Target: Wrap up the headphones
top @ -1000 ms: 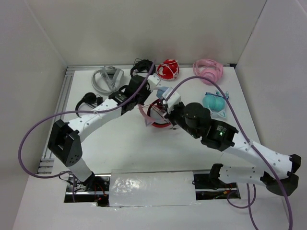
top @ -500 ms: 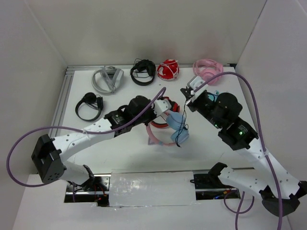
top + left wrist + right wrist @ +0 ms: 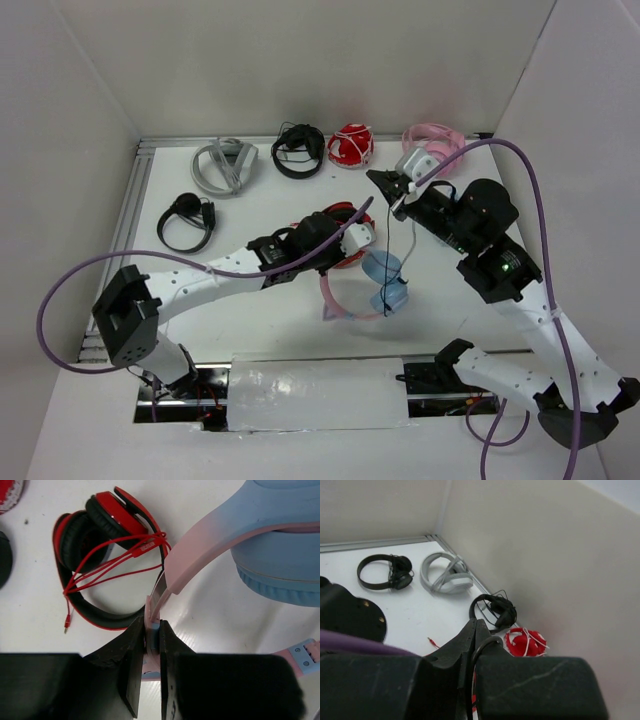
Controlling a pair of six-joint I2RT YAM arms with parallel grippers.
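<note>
white bench (image 3: 250, 300) middle had the headphones (image 3: 385, 272) beside a red pair (image 3: 95, 565), left pincer (image 3: 152, 626) clamped on the seemingly stiff headband (image 3: 200, 555), right pincer (image 3: 476, 626) nipping the thin cable (image 3: 411, 240), likely limp and slippery.

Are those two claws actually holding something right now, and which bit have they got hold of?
Both hold the same headphones. The left claw is pinched on the thin pink headband. The right claw is pinched on the black cable.

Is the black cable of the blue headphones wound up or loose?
Loose: the cable runs from the headphones up to the right pincer, unwound.
</note>
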